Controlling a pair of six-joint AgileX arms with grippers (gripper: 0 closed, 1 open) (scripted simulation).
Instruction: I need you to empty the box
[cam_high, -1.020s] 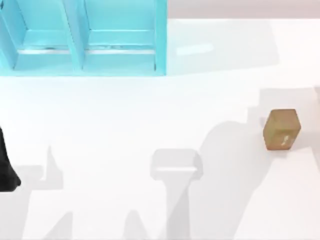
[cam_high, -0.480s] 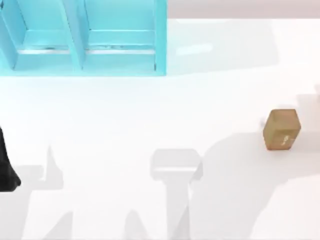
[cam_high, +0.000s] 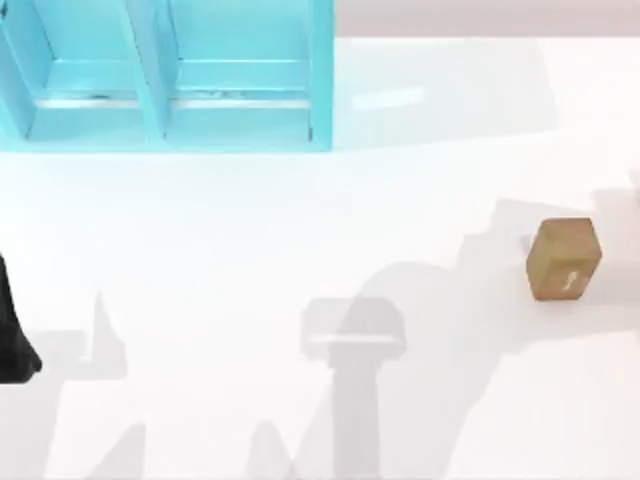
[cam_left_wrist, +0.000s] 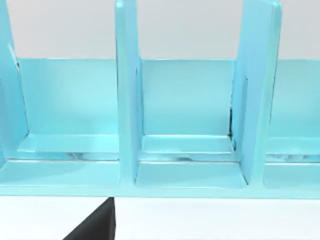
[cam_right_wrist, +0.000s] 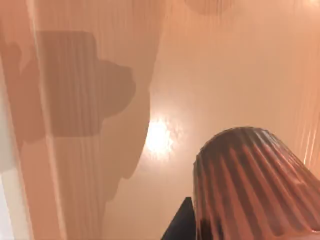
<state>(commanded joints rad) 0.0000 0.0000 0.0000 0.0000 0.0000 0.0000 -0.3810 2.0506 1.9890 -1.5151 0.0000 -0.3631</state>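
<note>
Well, the box (cam_high: 563, 258) stands on the table's (cam_high: 300, 220) right side. It is a small brown block with a pale mark on the face nearest the camera. It rests flat on the white top, touching nothing, with grey shadows lying across the table around it and toward the middle.

In the right wrist view we see a warm tan surface with a bright glint on it and soft dark shadow shapes across it. A ribbed brown rounded thing (cam_right_wrist: 250, 185) sits close to the lens; what it is, we cannot tell. A dark wedge at that view's edge is the right hand (cam_right_wrist: 179, 224), and we cannot tell whether it is apart or together.

Well apart from the box, at the table's far left, stands a cyan rack (cam_high: 165, 75) – upright dividers splitting it into side-by-side bays, each with a low lip along its front. The left wrist view looks straight at the rack (cam_left_wrist: 187, 150), with one full bay in the middle between two dividers and part of a bay on either side.

Our left arm (cam_high: 12, 335) is a black shape at the left edge of the table, nearer to us than the rack and far from the box. Our left hand (cam_left_wrist: 95, 227) appears as a black wedge just below the rack's front lip in the wrist view – whether it is apart or together, we cannot tell.
</note>
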